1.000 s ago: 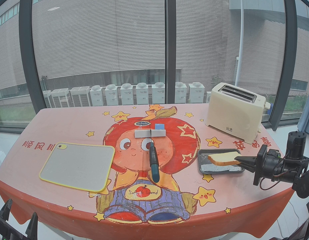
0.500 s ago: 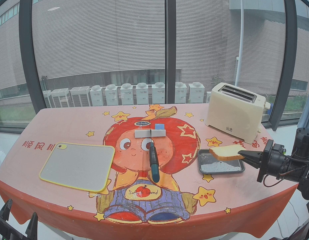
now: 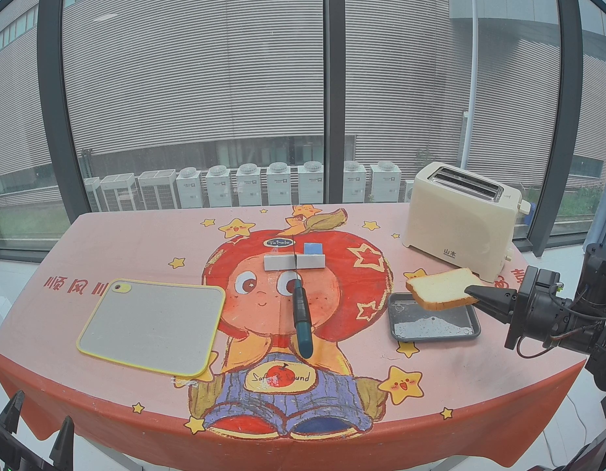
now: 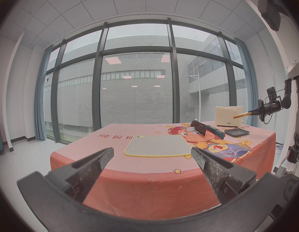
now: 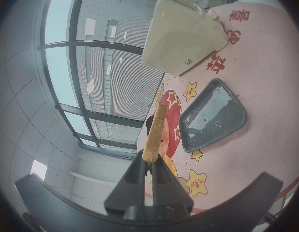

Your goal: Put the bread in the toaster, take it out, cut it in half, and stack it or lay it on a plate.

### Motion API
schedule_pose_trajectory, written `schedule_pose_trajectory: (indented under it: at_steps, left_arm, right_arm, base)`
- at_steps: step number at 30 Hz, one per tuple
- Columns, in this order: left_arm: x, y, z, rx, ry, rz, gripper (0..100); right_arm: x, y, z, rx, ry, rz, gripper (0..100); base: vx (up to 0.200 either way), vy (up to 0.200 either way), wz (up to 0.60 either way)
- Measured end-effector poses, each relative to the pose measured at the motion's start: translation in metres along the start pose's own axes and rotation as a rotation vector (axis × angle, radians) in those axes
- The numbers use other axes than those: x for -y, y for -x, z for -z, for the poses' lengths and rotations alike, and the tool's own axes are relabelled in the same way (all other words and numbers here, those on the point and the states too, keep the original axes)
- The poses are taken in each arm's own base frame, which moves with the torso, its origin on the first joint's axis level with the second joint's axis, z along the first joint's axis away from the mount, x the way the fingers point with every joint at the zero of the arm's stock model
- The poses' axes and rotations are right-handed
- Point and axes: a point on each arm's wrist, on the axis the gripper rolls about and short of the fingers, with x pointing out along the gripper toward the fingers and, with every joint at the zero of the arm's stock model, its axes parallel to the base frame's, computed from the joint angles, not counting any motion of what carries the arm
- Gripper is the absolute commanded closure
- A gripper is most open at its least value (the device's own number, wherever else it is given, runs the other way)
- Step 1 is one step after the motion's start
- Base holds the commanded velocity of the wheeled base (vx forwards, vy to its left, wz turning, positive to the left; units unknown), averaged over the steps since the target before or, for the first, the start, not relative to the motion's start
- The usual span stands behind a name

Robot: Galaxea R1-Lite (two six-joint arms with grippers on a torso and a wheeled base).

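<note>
Head view: the surface [image 3: 152,243] carries a board [image 3: 152,325] at the left. At the middle lies a knife [image 3: 302,315], handle toward us and blade end at a small grey and blue block [image 3: 293,261]. At the right lies a dark tray [image 3: 428,327], and the toaster [image 3: 463,220] stands just behind it, slots up. The bread [image 3: 442,289] hangs roughly flat over the tray's far edge, clear of the tray, with the toaster's near wall rising just beyond it. The right arm comes in about level from past the surface's right edge and points left. The right end effector [image 3: 476,292] is pinched on the slice's right edge.

Left wrist view: the left end effector [image 4: 152,150] is spread wide with nothing between its fingers. We see it low, off the surface's near left side, facing across the surface. The board is nearest to it, then the knife, with the tray and toaster well beyond. Far off, the right arm holds the bread in front of the toaster and above the tray.

Right wrist view: we see the slice edge-on, clamped by its end between the two narrow fingers. The tray lies below it, crumbs scattered inside. The toaster stands beyond the tray, apart from the bread.
</note>
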Motion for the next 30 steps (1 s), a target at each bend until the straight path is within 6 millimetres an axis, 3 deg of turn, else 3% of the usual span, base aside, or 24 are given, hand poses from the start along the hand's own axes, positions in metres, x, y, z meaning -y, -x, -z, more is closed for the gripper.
schedule_pose_trajectory:
  at_steps: [12, 30]
  left_arm:
    - [0.0000, 0.0000, 0.0000, 0.000, -0.003, 0.000, 0]
    - [0.0000, 0.0000, 0.0000, 0.000, -0.003, 0.000, 0]
  right_arm:
    - [0.0006, 0.0005, -0.0015, 0.031, 0.193, 0.015, 100]
    - [0.0034, 0.0005, -0.0012, 0.089, 0.672, 0.094, 100]
  base:
    - [0.000, 0.000, 0.00]
    - [0.000, 0.000, 0.00]
